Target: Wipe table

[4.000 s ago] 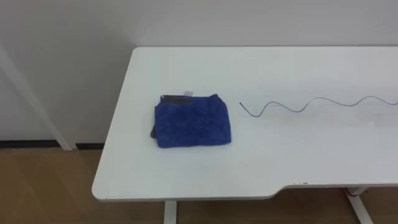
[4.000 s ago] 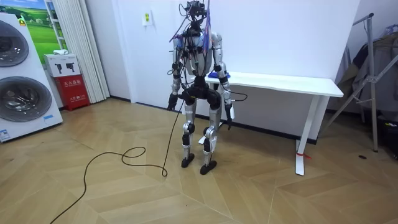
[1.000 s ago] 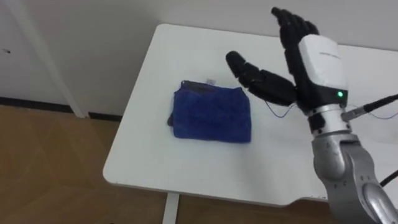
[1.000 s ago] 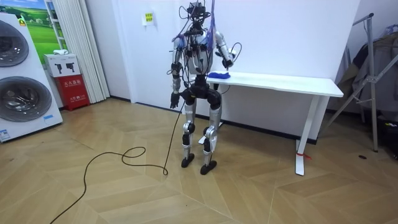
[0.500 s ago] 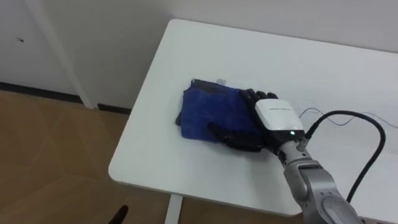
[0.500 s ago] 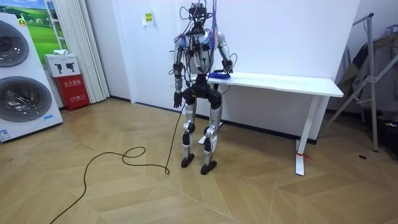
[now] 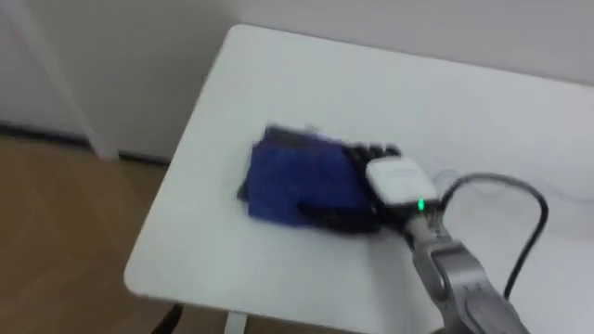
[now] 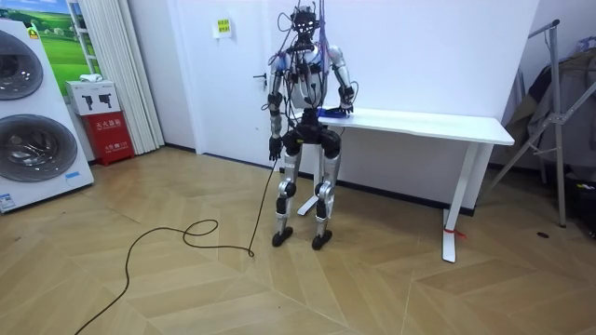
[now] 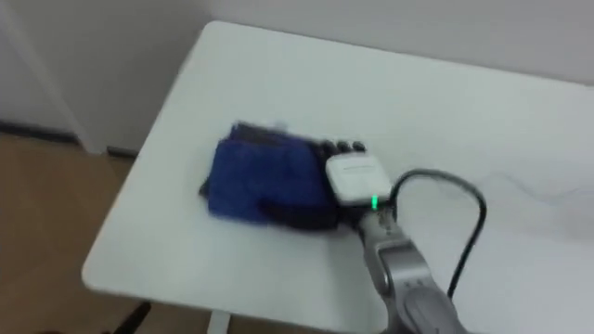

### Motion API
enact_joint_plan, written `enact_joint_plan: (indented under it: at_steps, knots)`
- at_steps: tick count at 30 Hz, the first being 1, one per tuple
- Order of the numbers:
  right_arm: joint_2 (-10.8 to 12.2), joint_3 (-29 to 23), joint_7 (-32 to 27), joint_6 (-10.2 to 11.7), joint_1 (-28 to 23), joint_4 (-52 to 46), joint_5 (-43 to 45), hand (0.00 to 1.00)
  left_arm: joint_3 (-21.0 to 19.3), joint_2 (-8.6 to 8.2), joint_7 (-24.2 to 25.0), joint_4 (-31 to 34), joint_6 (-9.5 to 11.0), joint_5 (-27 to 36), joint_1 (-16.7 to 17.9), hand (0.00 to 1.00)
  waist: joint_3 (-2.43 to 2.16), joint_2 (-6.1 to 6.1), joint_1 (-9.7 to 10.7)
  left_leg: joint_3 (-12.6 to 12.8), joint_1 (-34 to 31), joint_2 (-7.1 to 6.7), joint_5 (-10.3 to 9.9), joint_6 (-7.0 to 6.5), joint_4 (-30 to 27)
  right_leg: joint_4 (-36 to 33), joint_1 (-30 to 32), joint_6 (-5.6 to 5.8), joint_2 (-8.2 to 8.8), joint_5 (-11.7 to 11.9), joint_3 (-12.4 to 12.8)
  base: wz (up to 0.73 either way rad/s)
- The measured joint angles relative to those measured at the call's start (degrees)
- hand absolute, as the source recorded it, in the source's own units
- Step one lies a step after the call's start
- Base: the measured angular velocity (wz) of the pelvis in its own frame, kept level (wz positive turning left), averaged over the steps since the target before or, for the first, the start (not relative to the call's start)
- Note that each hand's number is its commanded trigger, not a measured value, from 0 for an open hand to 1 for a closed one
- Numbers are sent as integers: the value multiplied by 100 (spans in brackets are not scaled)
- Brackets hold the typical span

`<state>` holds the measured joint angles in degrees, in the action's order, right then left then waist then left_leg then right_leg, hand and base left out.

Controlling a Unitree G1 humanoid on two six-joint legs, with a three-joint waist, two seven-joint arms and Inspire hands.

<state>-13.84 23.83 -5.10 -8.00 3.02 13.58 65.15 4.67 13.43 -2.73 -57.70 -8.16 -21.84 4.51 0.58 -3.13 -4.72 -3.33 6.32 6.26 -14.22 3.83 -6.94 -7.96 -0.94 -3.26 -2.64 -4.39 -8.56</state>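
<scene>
Folded blue cloth [image 7: 293, 176] under right hand [image 7: 393, 182]

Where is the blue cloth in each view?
Left eye view: blue cloth left of centre, on the table's left end.
Right eye view: blue cloth again left of centre.
Room view: blue cloth, small, at the table's end by the robot.
Shared landmark: the right hand resting on the blue cloth.

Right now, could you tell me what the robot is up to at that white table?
The robot stands at the end of the white table with its right hand laid flat on a folded blue cloth near the table's left end. Its left hand hangs at its side. It seems set to wipe, with the cloth pressed under that hand.
</scene>
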Motion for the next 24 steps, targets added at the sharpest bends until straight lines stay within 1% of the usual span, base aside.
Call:
enact_joint_plan:
  at_steps: [1,2,3,4,5,7,8,9,11,15,18,21,24]
  knots:
    - [-11,-43,-2,-44,25,165,-13,0,64,0,-14,46,2,-14,-2,0,-9,-42,-39,269,-153,-19,154,-210,-12,13,-65,57,33,-35,118,33]
    - [39,-44,2,-118,16,251,-21,0,59,2,-49,30,-37,-14,-25,0,-60,-80,-75,367,-83,-77,223,-235,-67,13,-71,109,60,-66,80,11]
    - [38,-45,15,-131,20,251,-10,0,59,2,-58,20,-76,-14,16,0,-64,-89,-135,370,-42,-109,224,-238,-68,18,-105,122,62,-73,43,-23]
    - [34,-44,25,-128,21,261,11,0,61,-5,-58,8,-149,-16,103,0,-60,-97,-207,353,44,-137,223,-239,-66,27,-176,132,63,-79,-94,-17]
    - [32,-40,27,-138,17,278,18,0,63,-19,-58,8,-194,-13,169,0,-46,-78,-185,305,77,-197,222,-240,-64,31,-232,132,112,-78,-256,-4]
    - [23,-47,23,-169,15,353,0,0,66,-43,-58,10,-221,-10,178,0,-13,-35,-152,339,101,-237,222,-241,-53,25,-271,144,182,-85,-279,14]
    - [24,-51,8,-191,13,357,-13,0,63,-42,-60,9,-230,-10,180,0,-11,-37,-153,387,110,-292,223,-241,-53,26,-287,230,239,-139,-278,4]
    - [23,-54,12,-199,13,357,-12,0,63,-46,-61,10,-231,-8,177,0,-11,-37,-159,421,113,-315,222,-241,-53,27,-294,269,244,-166,-278,-9]
    - [31,-53,17,-209,17,360,-8,0,64,-58,-62,20,-229,-5,138,0,10,-3,-187,460,99,-357,221,-244,-56,26,-299,287,273,-178,-286,-7]
    - [30,-50,21,-213,16,392,2,0,76,-60,-76,22,-217,-13,130,0,9,-3,-188,488,88,-392,219,-265,-67,24,-294,303,302,-189,-287,0]
    - [29,-91,19,-222,13,410,18,0,75,-72,-80,23,-221,-19,135,0,8,7,-159,490,38,-403,175,-406,-86,24,-276,307,306,-228,-303,8]
    - [24,-103,18,-224,-20,433,26,0,76,-76,-108,22,-231,-29,177,0,-16,28,-183,488,27,-405,173,-414,-88,-10,-279,304,309,-229,-296,1]
    - [24,-104,-18,-227,-52,445,49,0,76,-84,-128,4,-233,-29,177,0,-23,65,-185,485,29,-405,173,-414,-94,-36,-277,302,309,-230,-281,0]
